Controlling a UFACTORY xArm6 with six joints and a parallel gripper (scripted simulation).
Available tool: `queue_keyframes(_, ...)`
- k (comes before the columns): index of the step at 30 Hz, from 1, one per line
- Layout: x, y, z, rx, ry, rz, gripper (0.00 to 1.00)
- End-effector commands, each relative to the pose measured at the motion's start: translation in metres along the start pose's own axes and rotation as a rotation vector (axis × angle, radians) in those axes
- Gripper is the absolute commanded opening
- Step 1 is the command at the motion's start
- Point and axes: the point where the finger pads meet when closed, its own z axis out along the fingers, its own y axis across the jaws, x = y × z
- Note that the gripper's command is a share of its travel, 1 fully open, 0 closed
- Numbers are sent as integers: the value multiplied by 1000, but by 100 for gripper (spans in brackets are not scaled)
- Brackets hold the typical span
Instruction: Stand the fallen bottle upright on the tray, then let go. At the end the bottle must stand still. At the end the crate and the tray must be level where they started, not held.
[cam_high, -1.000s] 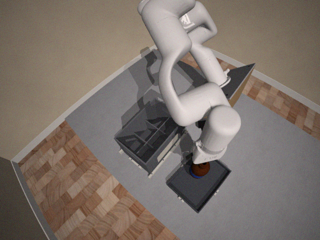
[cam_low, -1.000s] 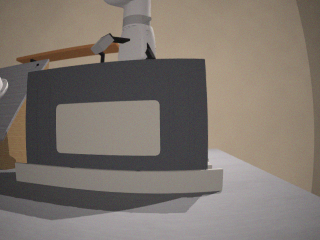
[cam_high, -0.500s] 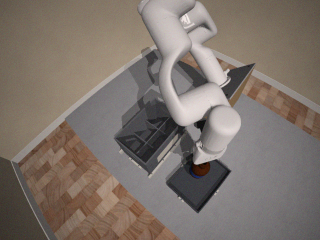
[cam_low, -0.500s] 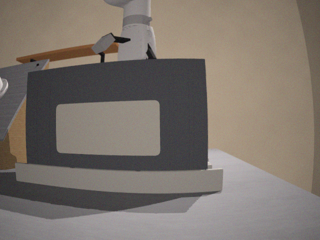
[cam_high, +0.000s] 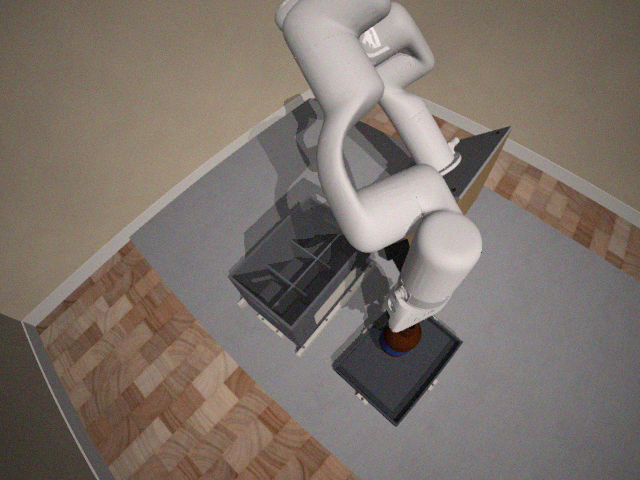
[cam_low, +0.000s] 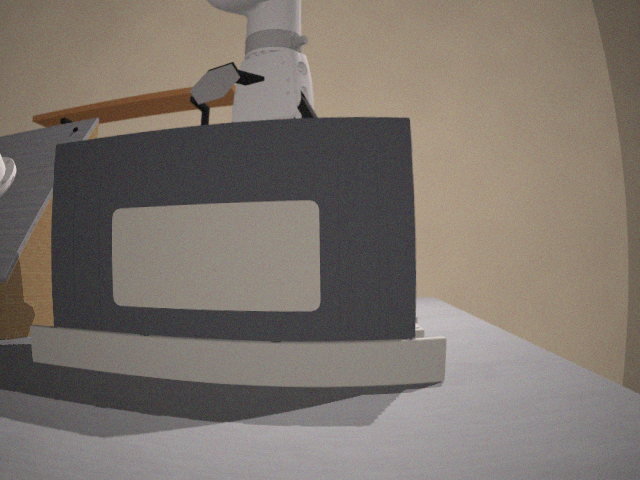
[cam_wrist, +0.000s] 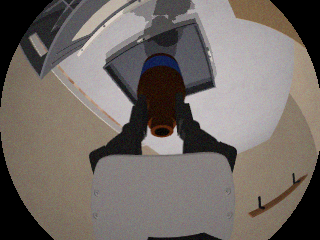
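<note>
The brown bottle (cam_high: 405, 338) (cam_wrist: 161, 85) with a blue band is over the tray (cam_high: 398, 379) (cam_wrist: 192, 57). My gripper (cam_wrist: 161, 102) is shut on it near the neck, one black finger on each side. In the wrist view the open mouth points toward the gripper and the blue-banded end toward the tray. The bottle looks close to upright, but its exact tilt and whether its base touches the tray cannot be told. The crate (cam_high: 305, 333) (cam_low: 232, 165) stands level beside the tray. The exterior view shows neither bottle nor tray; the crate blocks that area.
The crate has tall walls and inner dividers, and stands close to the tray's left in the top view. A slanted grey panel (cam_high: 480, 155) (cam_low: 31, 170) on a wooden body stands behind. A wooden rail (cam_low: 139, 105) (cam_wrist: 280, 197) with black hooks is on the wall.
</note>
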Motion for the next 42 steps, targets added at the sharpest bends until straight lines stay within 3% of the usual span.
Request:
queue_keyframes(1, -1, -1, -2, 1, -4, -21, 0)
queue_keyframes(22, -1, -1, -2, 1, -4, -42, 0)
queue_keyframes(42, -1, -1, -2, 1, -3, -273, 0)
